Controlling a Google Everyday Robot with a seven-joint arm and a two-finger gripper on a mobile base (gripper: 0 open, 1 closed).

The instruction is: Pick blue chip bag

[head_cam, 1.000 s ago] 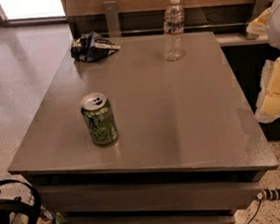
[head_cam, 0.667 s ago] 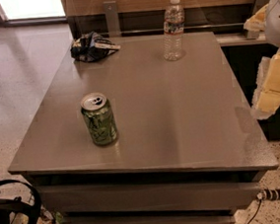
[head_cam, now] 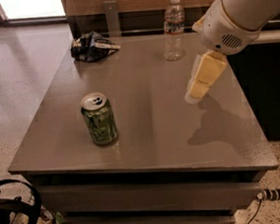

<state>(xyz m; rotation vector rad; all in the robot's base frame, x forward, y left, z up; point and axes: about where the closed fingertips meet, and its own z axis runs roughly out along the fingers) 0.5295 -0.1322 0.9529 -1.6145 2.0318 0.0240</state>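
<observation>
The blue chip bag [head_cam: 89, 46] is a crumpled dark navy bag with light markings, lying at the table's far left corner. My gripper [head_cam: 195, 95] hangs from the white arm [head_cam: 241, 10] over the right part of the table, pointing down and to the left. It is well to the right of the bag and nearer the front, and it holds nothing that shows.
A green soda can [head_cam: 99, 119] stands upright front left on the grey table [head_cam: 158, 147]. A clear water bottle [head_cam: 173, 29] stands at the far edge, close to the arm. Black cables [head_cam: 11, 215] lie on the floor at lower left. A dark cabinet [head_cam: 266, 82] stands at the right.
The arm has swung in from the right edge, leftward over the right part of the table. The bag, can and bottle have not moved.
</observation>
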